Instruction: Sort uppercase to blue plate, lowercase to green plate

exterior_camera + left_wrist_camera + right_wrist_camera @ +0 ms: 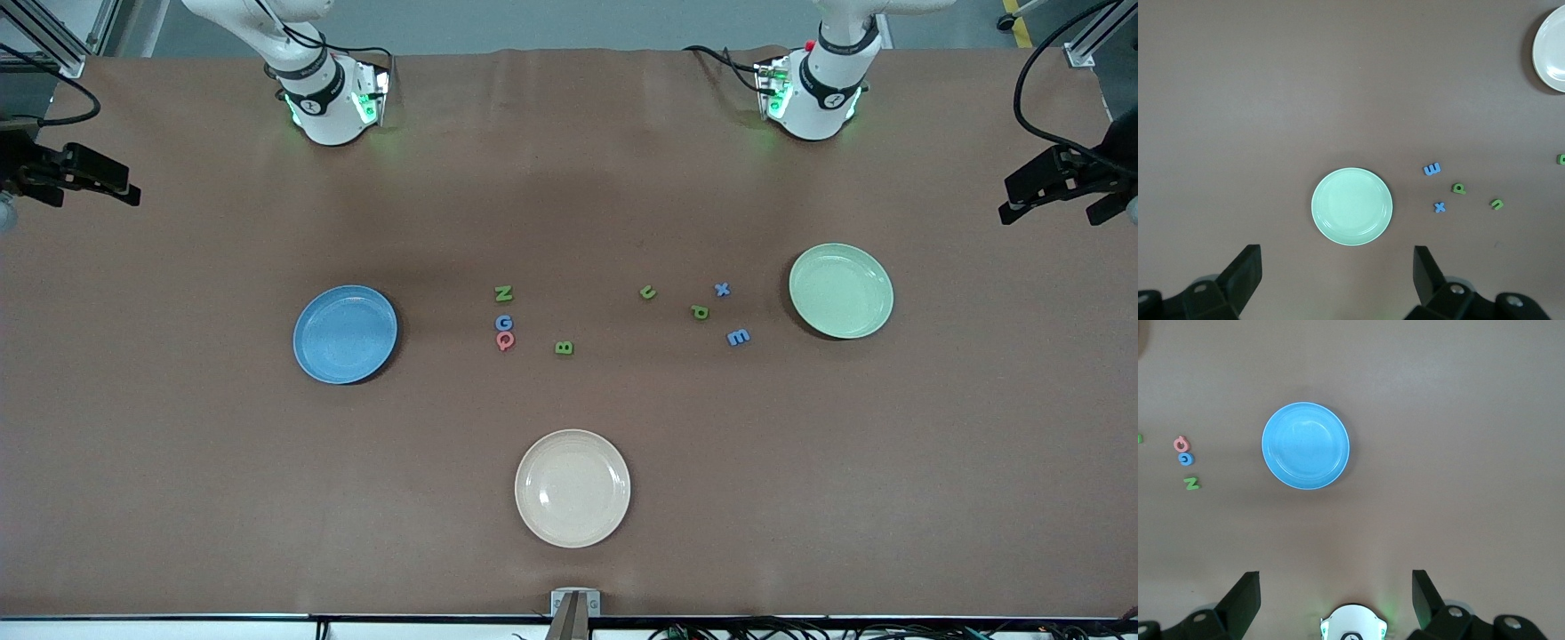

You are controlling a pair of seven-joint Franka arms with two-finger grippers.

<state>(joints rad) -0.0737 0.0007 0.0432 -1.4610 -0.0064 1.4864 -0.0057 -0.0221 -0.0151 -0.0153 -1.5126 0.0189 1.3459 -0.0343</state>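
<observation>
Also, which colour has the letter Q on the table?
The Q is pink-red, lying beside the blue G. The front view shows it best.

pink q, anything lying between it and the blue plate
Nothing visible: bare tablecloth separates the pink Q from the blue plate. The blue G touches it but lies farther from the front camera, off that path.

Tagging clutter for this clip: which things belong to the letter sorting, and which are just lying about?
Job:
- uppercase N, G, Q, B
- lowercase u, x, p, m
- blue plate
- green plate

Lying about:
- cream plate
</observation>
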